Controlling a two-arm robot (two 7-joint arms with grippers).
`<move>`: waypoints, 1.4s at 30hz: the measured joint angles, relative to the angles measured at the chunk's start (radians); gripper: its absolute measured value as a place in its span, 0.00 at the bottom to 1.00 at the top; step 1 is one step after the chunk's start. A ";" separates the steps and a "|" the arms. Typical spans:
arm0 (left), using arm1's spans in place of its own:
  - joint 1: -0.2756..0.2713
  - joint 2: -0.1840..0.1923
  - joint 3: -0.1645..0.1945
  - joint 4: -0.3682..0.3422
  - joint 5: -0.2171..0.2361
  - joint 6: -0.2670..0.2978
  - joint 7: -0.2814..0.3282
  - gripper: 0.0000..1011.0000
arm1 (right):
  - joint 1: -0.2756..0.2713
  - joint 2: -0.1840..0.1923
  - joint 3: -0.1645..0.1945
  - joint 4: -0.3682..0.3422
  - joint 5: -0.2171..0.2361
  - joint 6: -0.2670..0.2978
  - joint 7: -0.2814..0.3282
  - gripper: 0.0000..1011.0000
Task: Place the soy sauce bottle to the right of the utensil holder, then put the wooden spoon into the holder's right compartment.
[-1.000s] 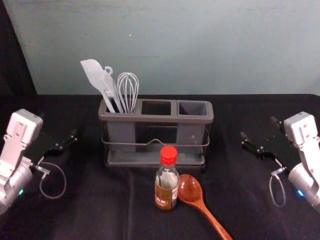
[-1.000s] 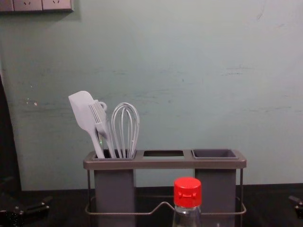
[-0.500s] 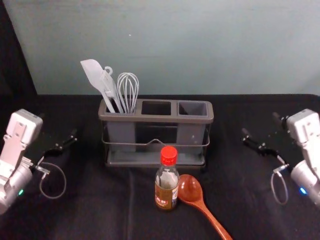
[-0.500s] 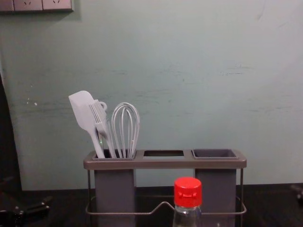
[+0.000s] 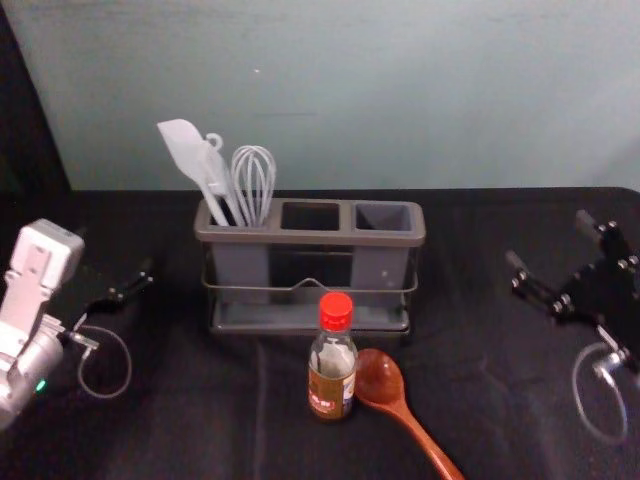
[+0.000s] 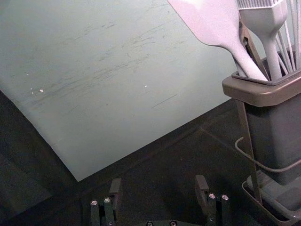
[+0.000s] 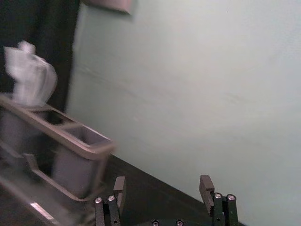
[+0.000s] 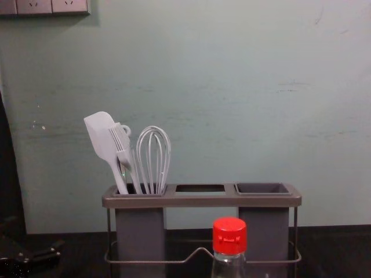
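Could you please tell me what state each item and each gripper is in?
Soy sauce bottle: upright, red cap on.
Wooden spoon: lying flat.
Utensil holder: upright, left compartment occupied, right compartment empty.
Spatula, brush, whisk: standing in the left compartment.
Left gripper: jaws open, empty.
Right gripper: jaws open, empty.

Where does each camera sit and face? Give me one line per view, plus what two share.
Head: on the robot's head, looking forward and down at holder, bottle and spoon; left tool and right tool at the sides.
Chest: lower, facing forward at holder and bottle; left tool at lower left.
Left wrist: on that arm, past the left tool's open fingers to wall and holder.
Right wrist: likewise, past the right tool's open fingers.
Head and chest share the bottle and whisk.
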 joint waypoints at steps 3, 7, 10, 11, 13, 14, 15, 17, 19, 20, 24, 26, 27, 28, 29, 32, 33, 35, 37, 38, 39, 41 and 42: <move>0.000 0.000 0.000 0.000 0.000 0.000 0.000 1.00 | -0.067 0.030 0.019 -0.043 -0.006 -0.071 0.022 0.99; 0.000 0.000 0.000 0.000 0.000 0.000 0.000 1.00 | -0.118 0.050 0.026 -0.067 0.020 -0.142 0.074 0.99; 0.000 0.000 0.000 0.000 0.000 0.000 0.000 1.00 | -0.140 0.054 0.022 -0.074 0.047 -0.183 0.117 0.99; 0.000 0.000 0.000 0.000 0.000 0.000 0.000 1.00 | -0.143 0.054 0.021 -0.075 0.053 -0.190 0.127 0.99; 0.000 0.000 0.000 0.000 0.000 0.000 0.000 1.00 | -0.149 0.053 0.019 -0.076 0.060 -0.200 0.140 0.99; 0.000 0.000 0.000 0.000 0.000 0.000 0.000 1.00 | -0.154 0.051 0.018 -0.076 0.069 -0.208 0.153 0.99; 0.000 0.000 0.000 0.000 0.000 0.000 0.000 1.00 | -0.156 0.050 0.017 -0.075 0.074 -0.211 0.160 0.99; 0.000 0.000 0.000 0.000 0.000 0.000 0.000 1.00 | -0.160 0.048 0.014 -0.073 0.091 -0.218 0.182 0.99; 0.000 0.000 0.000 0.000 0.000 0.000 0.000 1.00 | -0.158 0.047 0.005 -0.071 0.114 -0.218 0.214 0.99; 0.000 0.000 0.000 0.000 0.000 0.000 0.000 1.00 | -0.156 0.047 0.001 -0.071 0.125 -0.218 0.226 0.99; 0.000 0.000 0.000 0.000 0.000 0.000 0.000 1.00 | -0.128 0.049 -0.033 -0.069 0.172 -0.187 0.303 0.99; 0.000 0.000 0.000 0.000 0.000 0.000 0.000 1.00 | -0.103 0.049 -0.055 -0.070 0.189 -0.146 0.347 0.99; 0.000 0.000 0.000 0.000 0.000 0.000 0.000 1.00 | -0.094 0.048 -0.065 -0.071 0.193 -0.132 0.360 0.99; 0.000 0.000 0.000 0.000 0.000 0.000 0.000 1.00 | -0.084 0.048 -0.073 -0.072 0.197 -0.117 0.373 0.99; 0.000 0.000 0.000 0.000 0.000 0.000 0.000 1.00 | -0.064 0.045 -0.088 -0.073 0.201 -0.087 0.401 0.99; 0.000 0.000 0.000 0.000 0.000 0.000 0.000 1.00 | -0.022 0.034 -0.118 -0.077 0.205 -0.020 0.441 0.99; 0.000 0.000 0.000 0.000 0.000 0.000 0.000 1.00 | -0.010 0.030 -0.125 -0.078 0.206 0.002 0.451 0.99; 0.000 0.000 0.000 0.000 0.000 0.000 0.000 1.00 | 0.019 0.021 -0.143 -0.082 0.206 0.056 0.469 0.99; 0.000 0.000 0.000 0.000 0.000 0.000 0.000 1.00 | 0.043 0.012 -0.155 -0.085 0.204 0.105 0.481 0.99; 0.000 0.000 0.000 0.000 0.000 0.000 0.000 1.00 | 0.051 0.006 -0.159 -0.085 0.204 0.119 0.484 0.99; 0.000 0.000 0.000 0.000 0.000 0.000 0.000 1.00 | 0.058 0.001 -0.162 -0.085 0.204 0.131 0.486 0.99; 0.000 0.000 0.000 0.000 0.000 0.000 0.000 1.00 | 0.074 -0.014 -0.165 -0.083 0.205 0.165 0.488 0.99; 0.000 0.000 0.000 0.000 0.000 0.000 0.000 1.00 | 0.078 -0.020 -0.165 -0.082 0.205 0.172 0.489 0.99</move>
